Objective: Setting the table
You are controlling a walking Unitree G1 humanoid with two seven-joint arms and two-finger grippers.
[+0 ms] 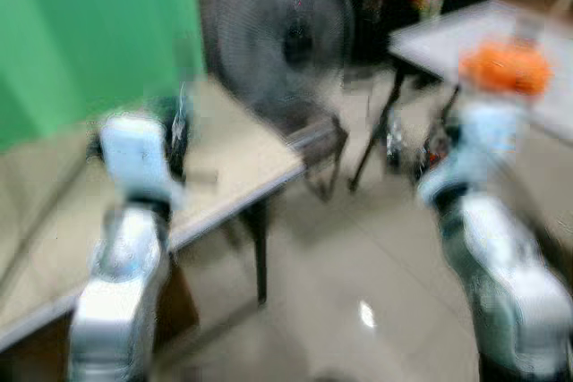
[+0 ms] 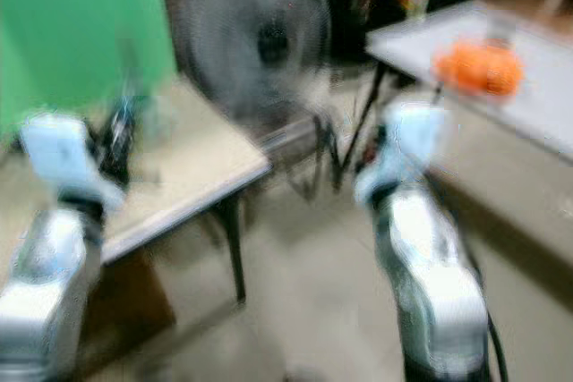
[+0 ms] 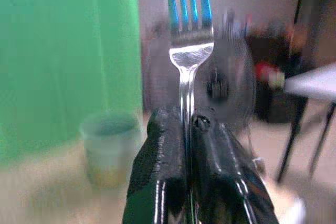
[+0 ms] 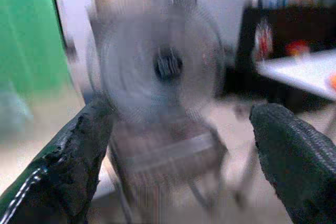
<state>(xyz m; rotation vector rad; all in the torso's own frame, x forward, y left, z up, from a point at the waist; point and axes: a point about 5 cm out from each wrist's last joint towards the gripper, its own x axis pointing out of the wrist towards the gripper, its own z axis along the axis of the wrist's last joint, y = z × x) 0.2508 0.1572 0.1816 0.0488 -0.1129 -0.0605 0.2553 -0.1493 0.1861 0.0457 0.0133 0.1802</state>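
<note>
Our left gripper (image 3: 188, 124) is clamped on the fork (image 3: 190, 51) by its handle, tines toward twelve o'clock; stiff, light and probably slippery steel, while our right gripper (image 4: 181, 145) hangs spread apart.

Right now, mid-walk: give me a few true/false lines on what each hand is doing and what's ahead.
1. The left hand is shut on a fork, tines pointing away from the wrist. True.
2. The right hand grips a spoon. False: its fingers stand wide apart with nothing between them.
3. A large round fan stands ahead, between the two tables. True.
4. The pale cup is blue and sits on the floor. False: it is a pale translucent cup on the tan table by the green backdrop.
5. Something orange lies on the white table to the robot's right. True, though too blurred to identify.
</note>
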